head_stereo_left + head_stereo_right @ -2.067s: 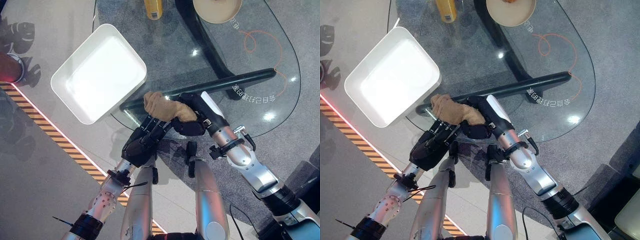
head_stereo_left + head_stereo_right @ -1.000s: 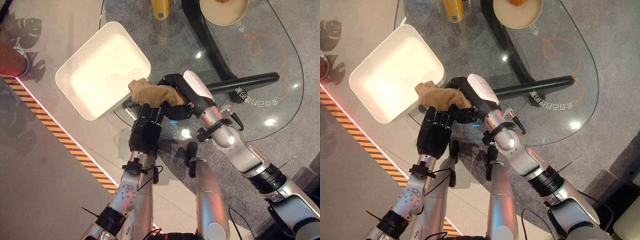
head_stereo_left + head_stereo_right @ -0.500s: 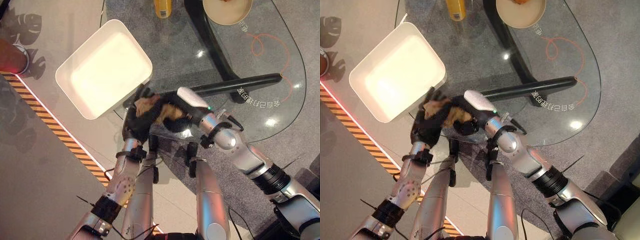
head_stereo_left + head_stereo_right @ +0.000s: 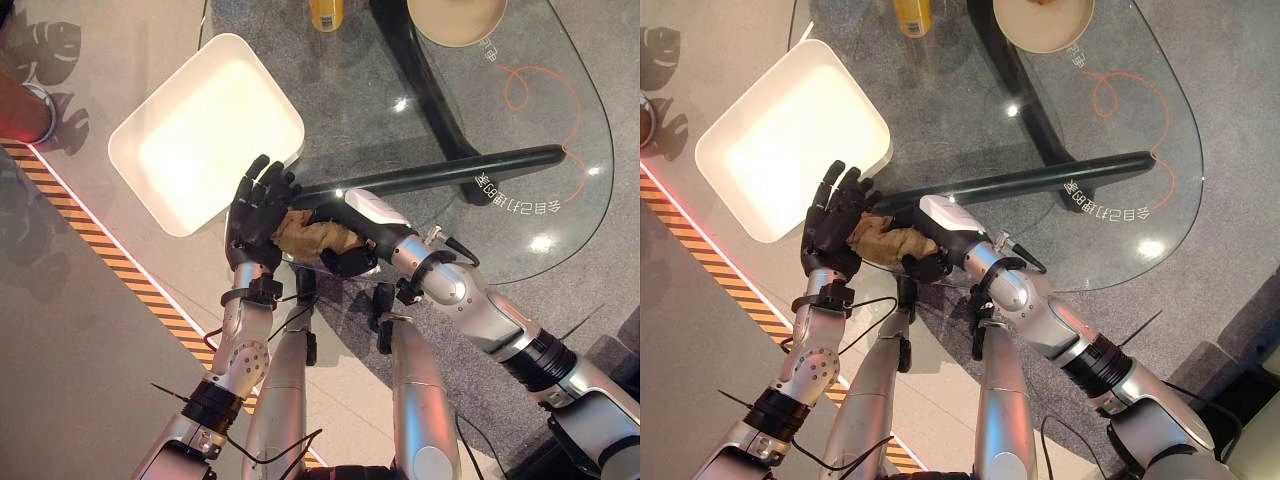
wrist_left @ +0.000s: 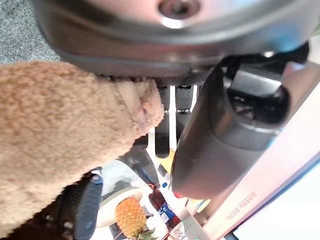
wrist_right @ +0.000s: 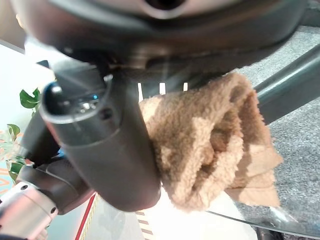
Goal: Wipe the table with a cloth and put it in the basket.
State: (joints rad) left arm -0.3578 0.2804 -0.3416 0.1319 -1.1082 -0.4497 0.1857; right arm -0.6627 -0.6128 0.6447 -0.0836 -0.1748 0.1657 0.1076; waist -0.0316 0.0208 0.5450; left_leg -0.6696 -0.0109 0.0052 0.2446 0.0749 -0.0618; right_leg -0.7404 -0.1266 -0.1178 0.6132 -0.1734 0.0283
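Right hand [image 4: 345, 255] gripping bunched cloth [image 4: 312, 236], its length stretching toward the spread-fingered left hand [image 4: 255, 212] touching its far end, basket [image 4: 205, 130] just beyond.

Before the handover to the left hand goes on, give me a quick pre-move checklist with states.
1. Right hand curled round the tan cloth: ok.
2. Left hand beside the cloth, fingers partly curled, touching it: ok; not closed on it yet.
3. Cloth over the glass table's near edge, clear of the white basket: ok.
4. Basket open, nothing inside it: ok.
5. Yellow bottle and bowl far from both hands: ok.
6. Table wiped clean: cannot tell.
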